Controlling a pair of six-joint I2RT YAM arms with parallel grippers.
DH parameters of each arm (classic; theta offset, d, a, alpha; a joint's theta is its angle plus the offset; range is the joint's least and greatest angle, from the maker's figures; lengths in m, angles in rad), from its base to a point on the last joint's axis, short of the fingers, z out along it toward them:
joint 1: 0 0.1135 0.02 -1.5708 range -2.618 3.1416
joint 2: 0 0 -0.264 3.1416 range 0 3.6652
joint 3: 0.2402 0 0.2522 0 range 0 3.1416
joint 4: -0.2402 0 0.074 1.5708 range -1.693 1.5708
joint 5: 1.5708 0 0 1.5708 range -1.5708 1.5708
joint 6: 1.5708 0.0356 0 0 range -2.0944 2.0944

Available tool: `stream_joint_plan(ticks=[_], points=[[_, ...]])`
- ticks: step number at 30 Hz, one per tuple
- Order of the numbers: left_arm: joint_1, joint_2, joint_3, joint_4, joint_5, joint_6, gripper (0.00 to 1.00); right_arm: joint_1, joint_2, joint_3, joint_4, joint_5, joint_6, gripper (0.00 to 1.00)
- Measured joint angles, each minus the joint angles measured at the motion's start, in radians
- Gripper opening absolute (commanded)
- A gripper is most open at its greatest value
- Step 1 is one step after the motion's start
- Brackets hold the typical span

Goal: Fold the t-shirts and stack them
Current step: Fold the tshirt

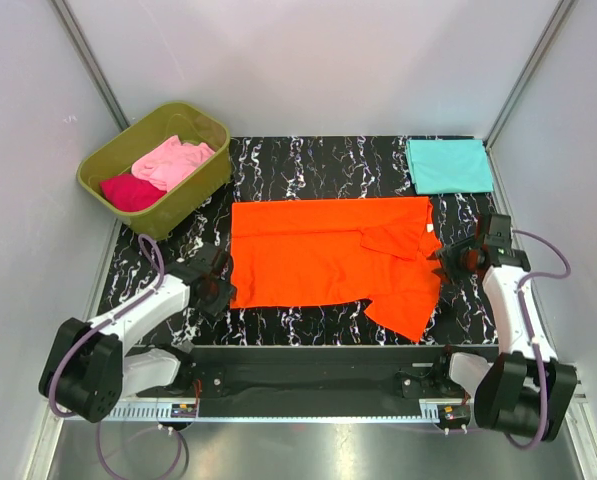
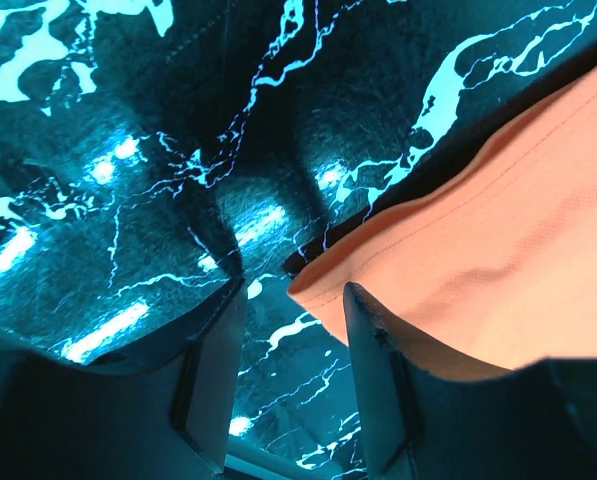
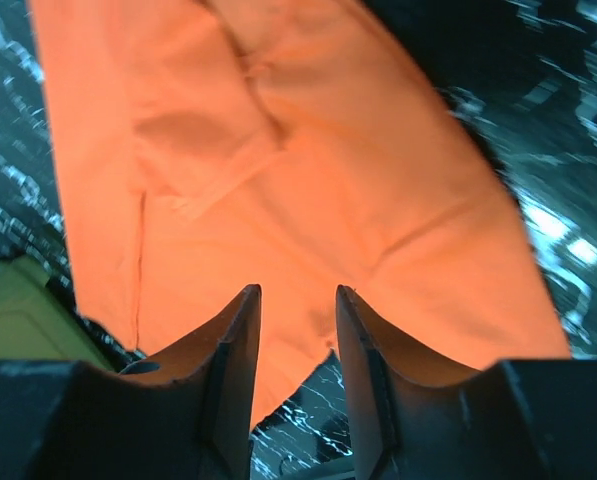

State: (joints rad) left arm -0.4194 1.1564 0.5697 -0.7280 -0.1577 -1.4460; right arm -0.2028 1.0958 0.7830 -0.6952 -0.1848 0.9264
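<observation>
The bright orange t-shirt lies spread on the black marbled table, its far side folded over with a sleeve hanging toward the near edge. My left gripper is open at the shirt's near-left corner; in the left wrist view the corner lies just ahead of the right finger. My right gripper is open at the shirt's right edge, and the orange cloth fills the right wrist view beyond the fingers. The teal t-shirt lies folded at the far right. The pink and magenta shirts lie in the tub.
The olive-green tub stands at the far left corner of the table, partly off its edge. Grey walls enclose the table on the left, right and back. A metal rail runs along the near edge by the arm bases.
</observation>
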Motion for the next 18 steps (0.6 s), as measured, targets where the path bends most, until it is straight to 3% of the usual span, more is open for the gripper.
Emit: stream_joint_plan(ticks=[10, 18], points=[[-0.025, 0.038, 0.001, 0.082, 0.022, 0.0, 0.54, 0.0, -0.071, -0.074, -0.161, 0.17, 0.089, 0.53], [-0.046, 0.077, 0.005, 0.145, 0.048, 0.0, 0.51, 0.0, 0.01, -0.127, -0.123, 0.241, 0.092, 0.52]])
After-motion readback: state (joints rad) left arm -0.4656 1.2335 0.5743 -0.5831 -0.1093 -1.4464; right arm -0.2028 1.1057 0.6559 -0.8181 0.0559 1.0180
